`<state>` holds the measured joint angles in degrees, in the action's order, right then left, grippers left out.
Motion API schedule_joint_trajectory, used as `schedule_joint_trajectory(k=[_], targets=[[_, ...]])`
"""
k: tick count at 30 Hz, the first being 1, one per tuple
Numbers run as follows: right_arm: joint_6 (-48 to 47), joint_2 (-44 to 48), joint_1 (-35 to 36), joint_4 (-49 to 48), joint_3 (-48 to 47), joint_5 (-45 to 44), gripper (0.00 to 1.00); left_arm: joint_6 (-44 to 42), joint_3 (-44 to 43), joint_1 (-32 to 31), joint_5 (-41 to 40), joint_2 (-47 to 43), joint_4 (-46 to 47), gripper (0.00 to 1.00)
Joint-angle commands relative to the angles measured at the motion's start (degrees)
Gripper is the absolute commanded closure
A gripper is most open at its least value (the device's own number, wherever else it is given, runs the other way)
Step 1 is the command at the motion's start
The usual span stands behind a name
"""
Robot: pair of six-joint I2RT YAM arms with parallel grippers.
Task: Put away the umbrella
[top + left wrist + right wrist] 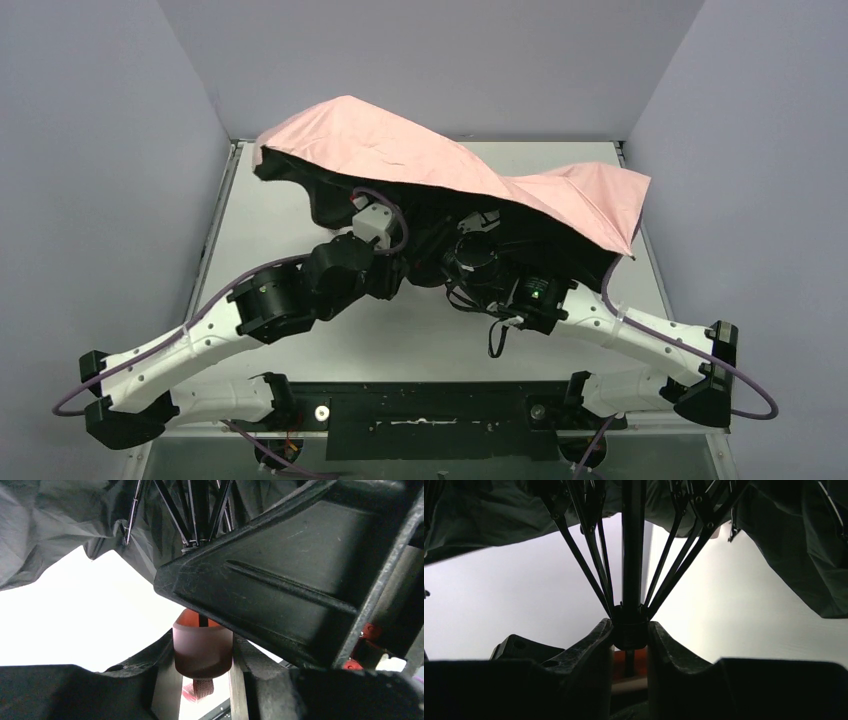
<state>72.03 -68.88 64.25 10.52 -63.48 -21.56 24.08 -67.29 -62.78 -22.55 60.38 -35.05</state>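
Wide view first: the counter [400,340] lies under the canopy [440,170], and that pale pink sheet is the umbrella [560,195] itself, half slumped, spread across the middle and far side. Both arms reach in under the canopy, left arm from the left, right arm from the right, and both tips vanish beneath the fabric.

Under the canopy now. The black shaft [631,540] runs straight down from it, and that's the long axis, pointing directly away from the right end effector [630,635]. The ribs [584,565] fan up from the sliding collar [630,617] toward the canopy. The right end effector is clamped narrow on that collar, one finger on each side.

Further from the canopy, the pink handle [202,647] sits just below the collar. The left end effector [202,677] looks to be closed around it, fingers hugging both sides, with the strap [199,690] dangling beneath.

So the right arm has the end nearer the canopy and the left has the far end, both on one line. My read: the next move runs along that shaft, collar against handle, and any sideways pull would bend the ribs.
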Motion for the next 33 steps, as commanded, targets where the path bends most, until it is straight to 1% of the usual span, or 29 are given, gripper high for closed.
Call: schedule_joint_trajectory(k=[1,5,9,11,13,16,17,18,20,21,22,24,26,28,33], targets=[[-1.98,-2.66,3.98,3.63,-8.17,6.64,1.00,2.19,-11.70,-4.57,-14.67,-1.12,-7.85,1.00],[0.91,-3.61,6.01,6.02,-11.64,7.34,1.00,6.88,-20.46,-11.03,-23.18,1.26,-19.72,1.00],[4.59,-3.47,8.24,8.74,-13.34,8.85,1.00,17.16,-29.70,-18.08,-31.20,5.15,-34.47,1.00],[6.58,-2.95,8.89,10.52,-13.25,9.26,1.00,22.47,-33.05,-20.11,-32.07,7.07,-40.95,1.00],[8.59,-2.21,8.92,11.51,-12.11,9.89,1.00,26.89,-35.08,-20.97,-31.01,8.87,-45.75,1.00],[9.59,-0.83,8.30,12.94,-9.30,8.66,1.00,30.34,-33.21,-21.24,-29.93,10.49,-47.40,1.00],[10.25,-0.56,7.07,13.70,-8.14,8.80,1.00,30.74,-31.28,-21.12,-30.01,10.58,-46.57,1.00],[10.39,-0.23,5.43,12.48,-6.41,10.07,1.00,30.31,-29.02,-21.07,-30.26,10.34,-44.68,1.00],[11.11,0.22,0.78,9.07,-2.05,15.92,1.00,28.26,-21.96,-20.17,-29.92,8.88,-38.53,1.00],[11.18,0.08,-2.10,7.36,-0.50,18.01,1.00,26.22,-18.41,-18.96,-28.31,7.75,-34.41,1.00],[10.73,-0.18,-3.83,6.53,0.57,19.44,1.00,23.61,-14.63,-17.22,-25.70,6.45,-27.46,1.00],[8.47,-1.30,-5.96,5.78,1.15,21.04,1.00,20.34,-7.10,-12.52,-19.27,4.22,-18.10,1.00],[7.56,-2.31,-7.30,5.93,1.74,22.42,1.00,18.34,-0.25,-8.14,-14.73,2.71,-9.89,1.00],[7.68,-2.60,-8.36,3.85,4.02,22.94,1.00,16.48,3.64,-5.62,-13.37,2.45,-4.50,1.00],[6.40,-5.77,-11.22,1.54,6.85,24.95,1.00,13.18,7.34,-2.29,-12.45,3.65,3.88,1.00]])
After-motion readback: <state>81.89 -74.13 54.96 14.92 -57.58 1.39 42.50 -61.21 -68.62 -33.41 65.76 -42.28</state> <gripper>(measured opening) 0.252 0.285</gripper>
